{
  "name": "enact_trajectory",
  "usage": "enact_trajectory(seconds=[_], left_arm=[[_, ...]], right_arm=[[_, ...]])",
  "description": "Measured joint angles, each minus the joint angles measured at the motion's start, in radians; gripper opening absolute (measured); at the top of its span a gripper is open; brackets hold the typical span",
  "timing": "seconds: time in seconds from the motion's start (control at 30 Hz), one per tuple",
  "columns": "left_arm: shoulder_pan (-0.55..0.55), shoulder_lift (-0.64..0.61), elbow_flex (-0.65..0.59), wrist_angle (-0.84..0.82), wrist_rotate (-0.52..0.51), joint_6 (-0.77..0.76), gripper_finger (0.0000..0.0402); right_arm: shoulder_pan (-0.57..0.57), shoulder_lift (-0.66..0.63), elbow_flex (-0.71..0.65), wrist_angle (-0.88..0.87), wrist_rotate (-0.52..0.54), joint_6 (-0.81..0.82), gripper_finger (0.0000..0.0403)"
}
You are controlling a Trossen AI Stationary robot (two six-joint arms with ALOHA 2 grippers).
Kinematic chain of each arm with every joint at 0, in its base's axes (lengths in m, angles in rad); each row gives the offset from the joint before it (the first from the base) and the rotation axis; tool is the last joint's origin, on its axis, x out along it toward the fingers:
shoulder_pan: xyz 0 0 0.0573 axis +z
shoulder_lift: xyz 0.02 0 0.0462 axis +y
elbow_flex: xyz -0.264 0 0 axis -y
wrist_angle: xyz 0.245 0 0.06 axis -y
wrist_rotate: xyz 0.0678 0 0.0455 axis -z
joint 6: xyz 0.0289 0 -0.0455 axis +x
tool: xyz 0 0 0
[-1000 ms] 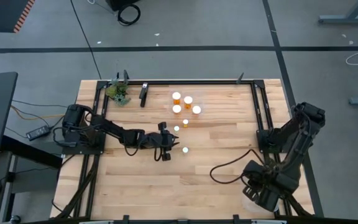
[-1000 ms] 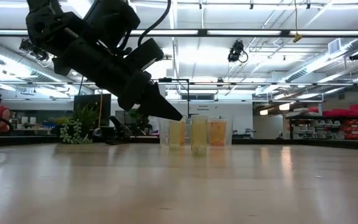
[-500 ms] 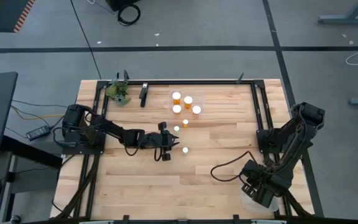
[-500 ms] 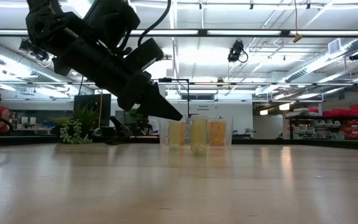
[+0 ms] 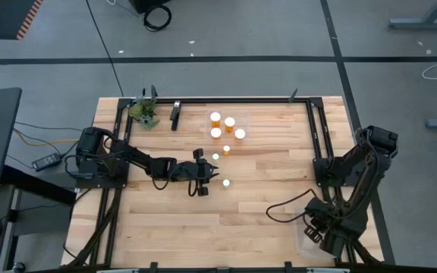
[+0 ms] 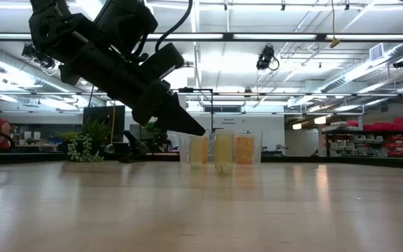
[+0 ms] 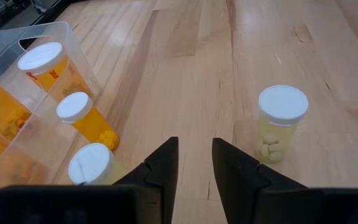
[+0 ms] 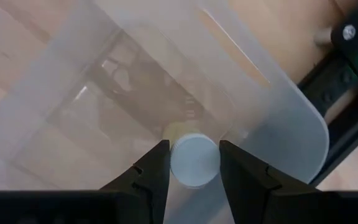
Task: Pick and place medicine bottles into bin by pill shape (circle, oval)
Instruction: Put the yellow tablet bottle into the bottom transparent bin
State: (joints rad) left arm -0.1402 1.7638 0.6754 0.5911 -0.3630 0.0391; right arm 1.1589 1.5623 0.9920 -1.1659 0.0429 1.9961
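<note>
Currently, a white-capped bottle (image 8: 194,161) is pinched between the fingers of the right gripper (image 8: 194,163), which hangs over a clear bin (image 8: 278,118) at the near right corner of the table (image 5: 264,235). In the right wrist view, the bin's floor lies directly beneath the held bottle, and the rounded bin wall curves just beyond the fingertips. The release is judged to be the step in hand. For a clean drop, the bottle is best kept well inside the wall, lowered close to the floor, and freed only when the fingers are spread enough that the cap cannot catch.

The left gripper (image 7: 194,152) hovers over mid-table with its fingers slightly spread and nothing between them. Just beyond its tips, to one side, a pale bottle (image 7: 280,123) of small pills stands upright alone. To the other side, several orange bottles (image 7: 87,116) are grouped in and beside a second clear bin (image 7: 39,34). The shape of the pills in the held bottle cannot be told.
</note>
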Motion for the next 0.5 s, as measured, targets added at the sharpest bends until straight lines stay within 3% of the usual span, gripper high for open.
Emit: enact_trajectory(seconds=[0.5], left_arm=[[0.0, 0.0, 0.0, 0.0, 0.0, 0.0, 0.0099]], right_arm=[[0.055, 0.0, 0.0, 0.006, -0.026, 0.106, 0.0143]])
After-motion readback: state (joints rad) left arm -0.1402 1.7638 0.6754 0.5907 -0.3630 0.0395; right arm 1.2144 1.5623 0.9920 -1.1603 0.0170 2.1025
